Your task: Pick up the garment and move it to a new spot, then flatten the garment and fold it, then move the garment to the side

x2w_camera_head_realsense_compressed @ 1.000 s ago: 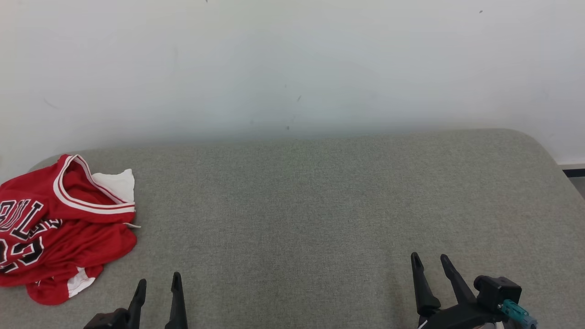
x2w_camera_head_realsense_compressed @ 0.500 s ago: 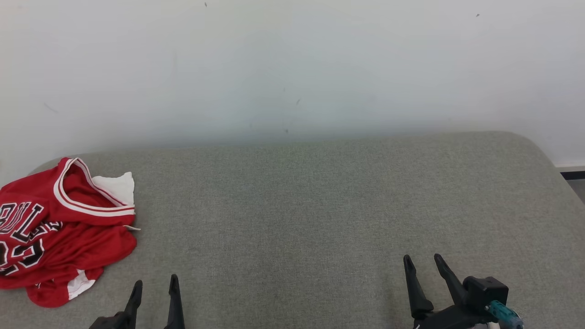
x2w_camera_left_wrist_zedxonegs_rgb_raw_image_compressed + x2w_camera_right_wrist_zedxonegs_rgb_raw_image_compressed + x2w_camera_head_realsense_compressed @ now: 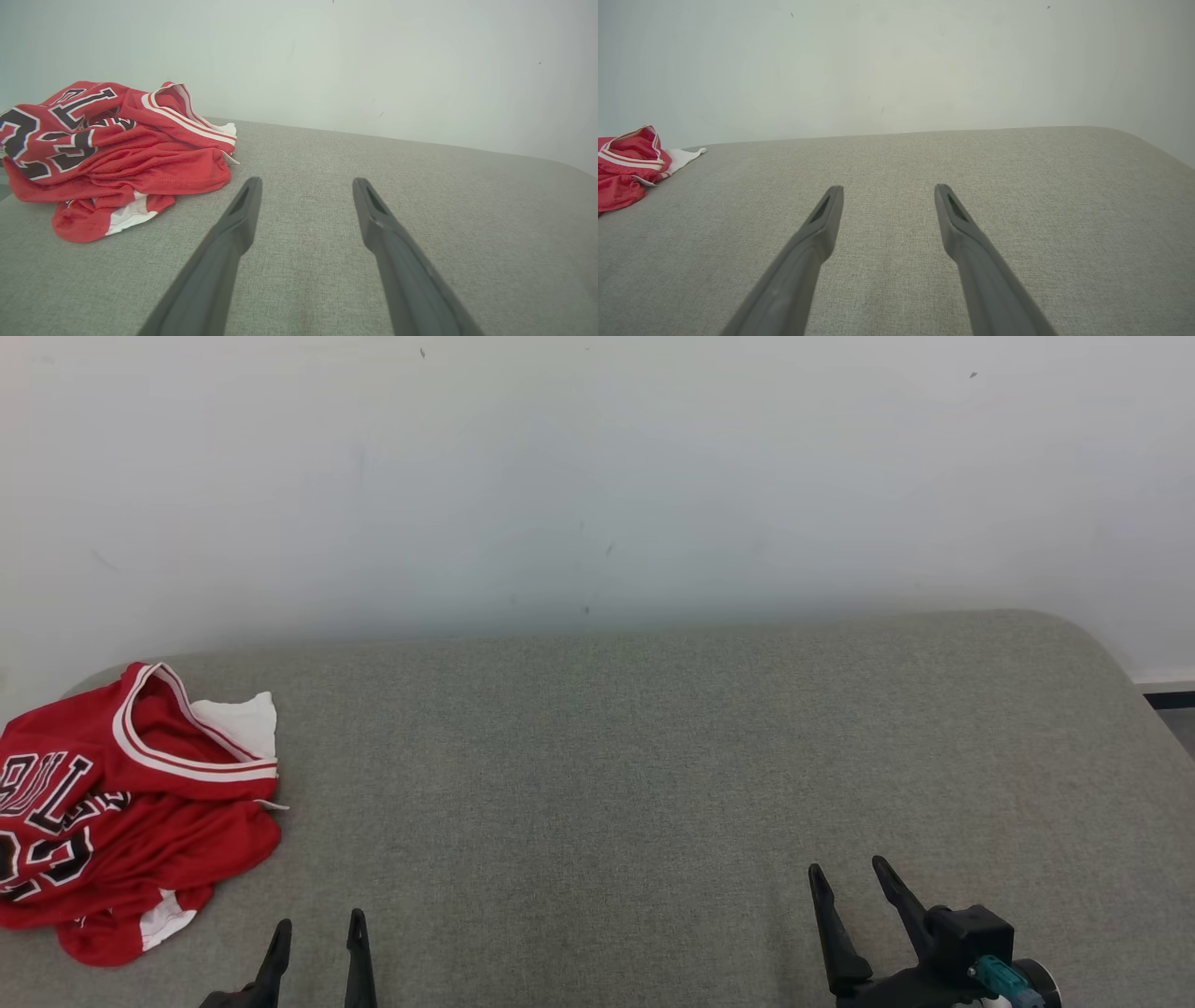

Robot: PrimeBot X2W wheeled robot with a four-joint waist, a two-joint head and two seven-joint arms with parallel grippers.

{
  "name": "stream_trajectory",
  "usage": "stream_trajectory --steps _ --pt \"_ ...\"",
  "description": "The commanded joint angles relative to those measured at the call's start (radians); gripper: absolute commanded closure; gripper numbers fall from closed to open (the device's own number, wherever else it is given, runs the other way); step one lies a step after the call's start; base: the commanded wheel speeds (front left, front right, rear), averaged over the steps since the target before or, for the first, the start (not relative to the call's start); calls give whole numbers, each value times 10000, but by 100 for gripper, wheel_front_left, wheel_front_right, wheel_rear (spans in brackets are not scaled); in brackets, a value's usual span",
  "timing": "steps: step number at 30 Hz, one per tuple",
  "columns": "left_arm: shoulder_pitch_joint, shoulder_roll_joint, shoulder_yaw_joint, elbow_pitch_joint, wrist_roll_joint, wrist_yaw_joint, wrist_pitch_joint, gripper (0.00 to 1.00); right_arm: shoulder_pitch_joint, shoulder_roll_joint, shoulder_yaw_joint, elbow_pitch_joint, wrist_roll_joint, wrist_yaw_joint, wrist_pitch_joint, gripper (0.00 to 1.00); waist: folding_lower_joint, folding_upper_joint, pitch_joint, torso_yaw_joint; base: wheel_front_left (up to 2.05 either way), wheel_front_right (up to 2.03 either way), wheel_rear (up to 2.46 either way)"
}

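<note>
Step one, the pick-up, is the one in hand, and by the look of things you have not yet begun it. The garment [image 3: 131, 812], a red jersey with white trim and black lettering, lies crumpled in a heap at the far left of the grey padded surface [image 3: 607, 756], towards its back corner by the pale wall [image 3: 597, 476].

Your left gripper [image 3: 318, 921] sits at the lower left of the head view, jaws spread wide and holding nothing. It is near the jersey's right side but apart from it, with bare padding between. Your right gripper [image 3: 848, 866] is well apart from the garment, over on the right of the surface, and it too is wide and empty.

Next move, as I judge it: take the left arm leftward and forward to the heap and come down on a raised fold. The striped edge standing up at the top right of the pile looks a fair handle, so close there. Mesh cloth like this is likely to slip and to drag along in a bunch, so take a good bite rather than one thin layer. The wide bare middle of the surface looks the natural new spot — both arms should reach it for the flattening and folding.

Containers: you have none to reckon with here, as the jersey rests straight on the padding.
</note>
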Motion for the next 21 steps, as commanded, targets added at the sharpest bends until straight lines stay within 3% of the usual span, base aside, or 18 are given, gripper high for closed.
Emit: stream_trajectory --steps 1,15,21 --pt "58 53 7 -26 22 30 -39 0 -65 -27 8 -4 -85 -24 -41 0 0 0 -5 -4 0 0 0" --pt "160 53 -73 -81 -115 81 -39 0 80 -26 23 -31 -56 -24 -46 0 0 0 -82 57 0 0 0" --pt "222 51 -30 -182 -221 113 -37 0 211 -24 13 -85 -23 -24 -47 0 0 0 -110 461 0 0 0"
